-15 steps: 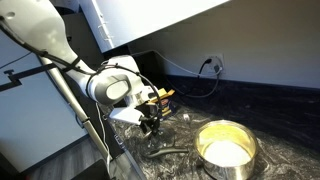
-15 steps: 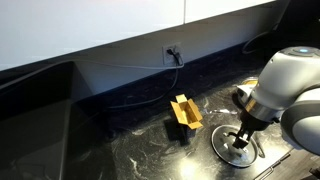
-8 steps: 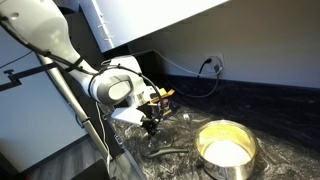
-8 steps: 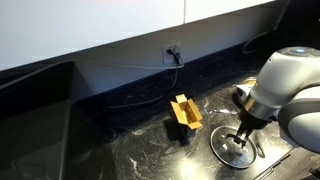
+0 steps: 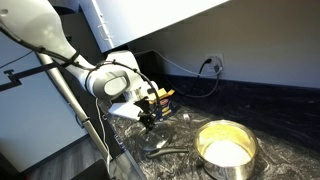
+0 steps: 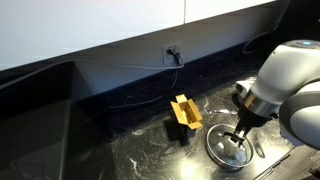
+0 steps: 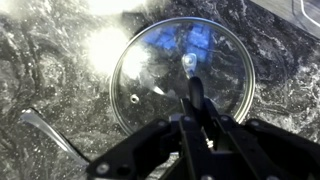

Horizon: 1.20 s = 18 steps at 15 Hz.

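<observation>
Steel pot (image 5: 226,147), open yellow carton (image 6: 185,112), wall socket (image 6: 172,53) above dark marbled counter (image 6: 120,150).

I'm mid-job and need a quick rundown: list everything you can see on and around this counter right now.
glass lid: 1, clear with a metal rim, held by the gripper just above the counter
pot: 1, gold-coloured metal, on the counter beside the lid
carton: 1, yellow-brown, open, on the counter near the wall
curved metal piece: 1, silver, beside the lid; cannot tell what it is
wall outlet: 1, white, above the counter
cable: 1, dark, runs to the outlet
counter: 1, black marbled
gripper: 1, black, shut on the lid's knob
arm: 1, white
</observation>
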Each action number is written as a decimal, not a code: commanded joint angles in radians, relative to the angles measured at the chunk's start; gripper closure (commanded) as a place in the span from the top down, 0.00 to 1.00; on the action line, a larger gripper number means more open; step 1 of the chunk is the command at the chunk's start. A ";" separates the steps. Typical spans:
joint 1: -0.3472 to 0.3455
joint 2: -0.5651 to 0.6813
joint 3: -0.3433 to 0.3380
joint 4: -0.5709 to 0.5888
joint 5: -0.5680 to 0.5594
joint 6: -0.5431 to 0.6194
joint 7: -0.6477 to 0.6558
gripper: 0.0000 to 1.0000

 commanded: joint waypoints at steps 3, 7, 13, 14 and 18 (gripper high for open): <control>-0.008 -0.210 -0.042 -0.015 -0.026 -0.156 0.009 0.04; -0.030 -0.309 -0.105 -0.020 -0.171 -0.178 0.096 0.04; -0.087 -0.387 -0.166 -0.026 -0.273 -0.160 0.181 0.04; -0.092 -0.395 -0.179 -0.027 -0.261 -0.159 0.177 0.04; -0.121 -0.420 -0.228 -0.025 -0.245 -0.167 0.170 0.04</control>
